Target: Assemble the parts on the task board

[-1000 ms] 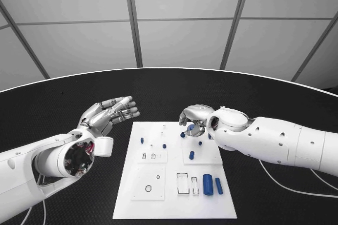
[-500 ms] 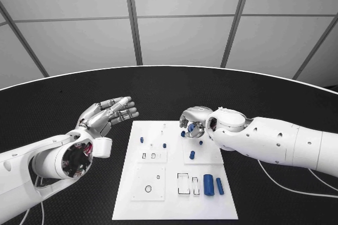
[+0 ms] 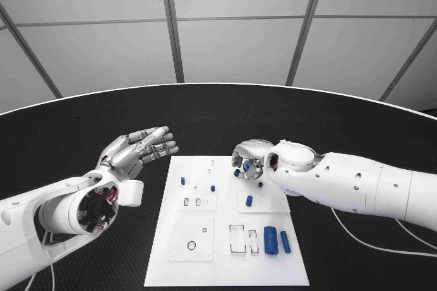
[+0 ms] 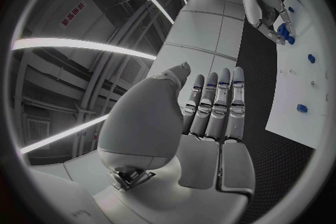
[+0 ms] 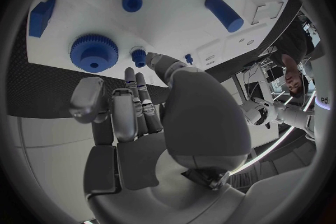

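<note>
Task board [image 3: 182, 266]: we see the white plate lying flat mid-table, its long sides running from 12 to 6 o'clock, with black table [image 3: 82, 124] showing past every edge.
Left hand [image 3: 136, 149]: raised above the table off the board's 10 o'clock corner, just clear of its left edge; fingers straight and slightly apart, palm bare, nothing in it.
Right hand [image 3: 247, 157]: over the board's upper right area, fingers curled downward. We cannot tell whether it grips anything; in the right wrist view its fingertips [image 5: 149, 58] sit right at a small blue peg [image 5: 139, 57].
Blue gear [image 5: 92, 52]: flat on the board, just beside that peg.
Large blue cylinder [image 3: 270, 240]: lying near the board's 4 o'clock edge, a thinner blue pin [image 3: 285, 242] just beside it toward the rim.
Small blue parts: one at [image 3: 182, 180] near the left edge, another [image 3: 247, 201] near mid-board.
Open room: we find bare table beyond the far edge at 12 o'clock, and along the left side toward 8 o'clock.
</note>
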Robot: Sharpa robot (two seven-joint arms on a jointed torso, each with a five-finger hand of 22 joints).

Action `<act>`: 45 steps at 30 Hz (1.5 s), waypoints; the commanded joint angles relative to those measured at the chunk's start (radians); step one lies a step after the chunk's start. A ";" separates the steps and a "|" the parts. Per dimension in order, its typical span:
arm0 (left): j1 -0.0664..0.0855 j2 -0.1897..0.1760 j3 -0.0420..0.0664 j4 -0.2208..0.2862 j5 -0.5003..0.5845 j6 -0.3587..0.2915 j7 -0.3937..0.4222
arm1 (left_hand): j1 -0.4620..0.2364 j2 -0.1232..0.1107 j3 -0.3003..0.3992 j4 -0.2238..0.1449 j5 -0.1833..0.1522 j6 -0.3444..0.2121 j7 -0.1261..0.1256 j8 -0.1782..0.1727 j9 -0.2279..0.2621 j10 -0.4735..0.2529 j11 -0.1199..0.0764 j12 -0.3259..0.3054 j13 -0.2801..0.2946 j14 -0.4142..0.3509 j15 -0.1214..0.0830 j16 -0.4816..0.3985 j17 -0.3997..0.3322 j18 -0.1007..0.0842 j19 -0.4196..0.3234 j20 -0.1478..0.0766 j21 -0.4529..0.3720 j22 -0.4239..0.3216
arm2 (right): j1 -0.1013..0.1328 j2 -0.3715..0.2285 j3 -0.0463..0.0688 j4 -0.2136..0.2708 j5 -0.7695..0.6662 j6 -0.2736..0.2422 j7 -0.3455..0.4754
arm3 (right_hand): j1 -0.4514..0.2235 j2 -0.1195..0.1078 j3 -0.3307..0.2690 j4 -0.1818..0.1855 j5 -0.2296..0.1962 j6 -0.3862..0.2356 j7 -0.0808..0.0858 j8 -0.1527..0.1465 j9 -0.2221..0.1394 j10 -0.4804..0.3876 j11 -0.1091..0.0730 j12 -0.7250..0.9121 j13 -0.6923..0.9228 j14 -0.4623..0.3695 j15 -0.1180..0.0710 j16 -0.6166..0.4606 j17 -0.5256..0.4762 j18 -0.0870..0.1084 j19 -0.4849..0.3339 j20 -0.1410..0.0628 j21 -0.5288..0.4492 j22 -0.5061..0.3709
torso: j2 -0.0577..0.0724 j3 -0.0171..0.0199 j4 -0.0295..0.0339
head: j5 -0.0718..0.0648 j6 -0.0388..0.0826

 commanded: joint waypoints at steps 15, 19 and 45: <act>0.001 -0.003 0.000 0.003 0.000 0.001 -0.002 | -0.001 -0.011 0.007 -0.003 -0.002 0.005 0.030 -0.006 -0.002 0.004 0.002 -0.005 -0.001 0.004 0.001 -0.007 0.001 0.013 0.009 -0.001 0.006 0.001 | 0.000 0.006 0.000 -0.011 0.000 -0.007 -0.007 | -0.003 0.025 0.028 0.011 0.002 0.016 0.004 0.022 0.015 0.050 -0.010 0.024 0.008 0.060 -0.002 0.019 0.006 -0.018 0.011 -0.006 0.025 0.027 | 0.012 0.0020 0.0050 | -0.004 0.001; 0.001 -0.003 0.000 0.003 0.000 0.001 -0.003 | -0.001 -0.011 0.007 -0.003 -0.002 0.005 0.030 -0.006 -0.002 0.004 0.002 -0.005 -0.001 0.004 0.001 -0.007 0.001 0.013 0.009 -0.001 0.006 0.001 | 0.000 0.005 0.000 -0.013 0.000 -0.006 -0.009 | 0.001 0.030 0.037 0.009 0.002 0.034 0.002 0.035 0.025 0.072 -0.013 0.033 0.012 0.060 -0.004 0.024 0.008 -0.020 0.013 -0.009 0.033 0.038 | 0.013 0.0016 0.0054 | -0.005 -0.002; 0.002 -0.006 0.001 0.003 0.000 0.001 -0.007 | -0.004 -0.014 0.015 -0.006 -0.002 0.000 0.032 -0.010 -0.004 -0.002 0.005 -0.017 -0.002 -0.004 0.005 -0.015 0.001 0.012 0.007 -0.002 0.007 0.000 | 0.000 0.009 0.000 -0.012 0.000 0.003 -0.008 | 0.001 0.029 0.044 0.007 -0.004 0.042 0.003 0.042 0.032 0.086 -0.015 0.036 0.015 0.059 -0.006 0.027 0.006 -0.020 0.012 -0.011 0.037 0.044 | 0.020 0.0005 0.0108 | -0.009 -0.003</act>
